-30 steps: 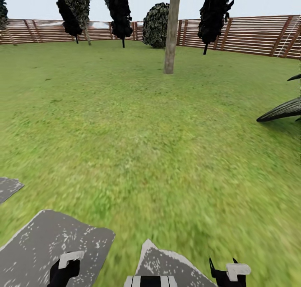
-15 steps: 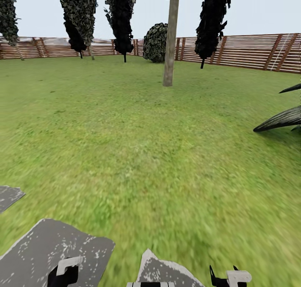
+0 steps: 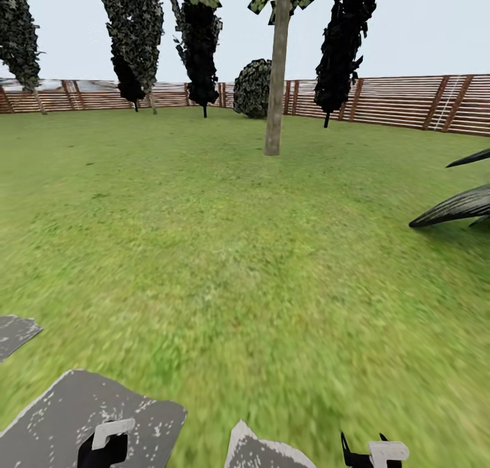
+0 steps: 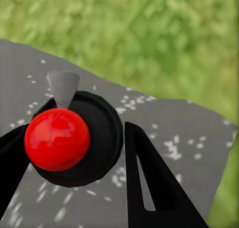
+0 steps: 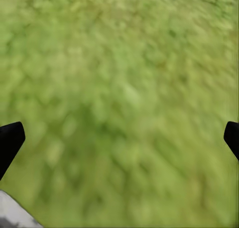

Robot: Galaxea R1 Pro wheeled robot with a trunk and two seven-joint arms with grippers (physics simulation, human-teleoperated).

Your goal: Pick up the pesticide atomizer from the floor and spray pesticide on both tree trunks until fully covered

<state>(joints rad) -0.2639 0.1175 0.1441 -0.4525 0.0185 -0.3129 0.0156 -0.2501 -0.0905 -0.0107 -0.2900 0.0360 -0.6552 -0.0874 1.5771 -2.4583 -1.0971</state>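
Tree trunk (image 3: pixel 275 93) lower in view than before, beyond open lawn (image 3: pixel 224 250).

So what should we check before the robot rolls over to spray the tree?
1. Sprayer in place: ok. The red-topped sprayer sits between the left claw fingers.
2. Firm grip on it: cannot tell.
3. Right claw free: ok. It is open, with grass under it.
4. Tree in sight: ok. The tree trunk stands ahead, far off.
5. Way there: ok. Flat lawn leads up to it.
6. Second tree chosen: cannot tell. Several dark trees stand by the fence.
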